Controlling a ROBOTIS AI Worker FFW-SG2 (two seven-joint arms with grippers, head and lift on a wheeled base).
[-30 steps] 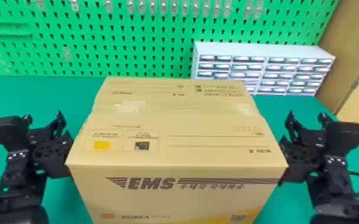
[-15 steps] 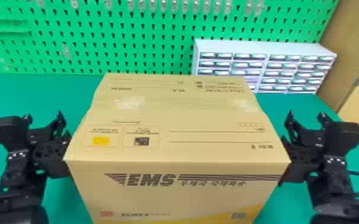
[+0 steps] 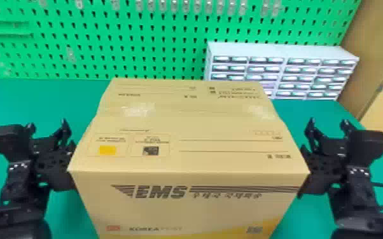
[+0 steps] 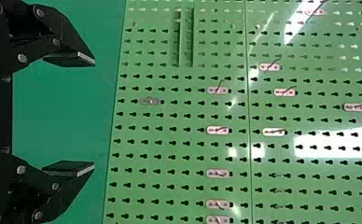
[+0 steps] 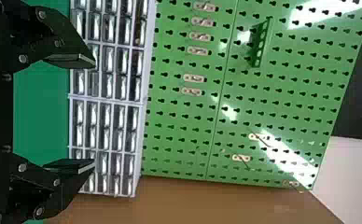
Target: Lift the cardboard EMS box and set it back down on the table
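Note:
The cardboard EMS box [image 3: 187, 127] stands in the middle of the head view, lid closed, its printed front facing me. Left of it is my left gripper [image 3: 47, 123], right of it my right gripper [image 3: 328, 122], each pointing away from me with nothing between the fingers. Black plates behind the fingers reach the box's side edges; whether they press on it I cannot tell. The box's underside is hidden. In the left wrist view the left gripper [image 4: 93, 114] has its fingers wide apart, and so does the right gripper [image 5: 94, 113] in the right wrist view.
Under and around the box spreads the green table [image 3: 35, 98]. At the back right a white drawer cabinet [image 3: 283, 51] stands behind the box, before a green pegboard [image 3: 156, 38]. A brown panel [image 3: 362, 47] borders the right side.
In the head view the box has shifted slightly upward and looks a little larger, with most of that shift in the first half second. Both arms keep their places in that view.

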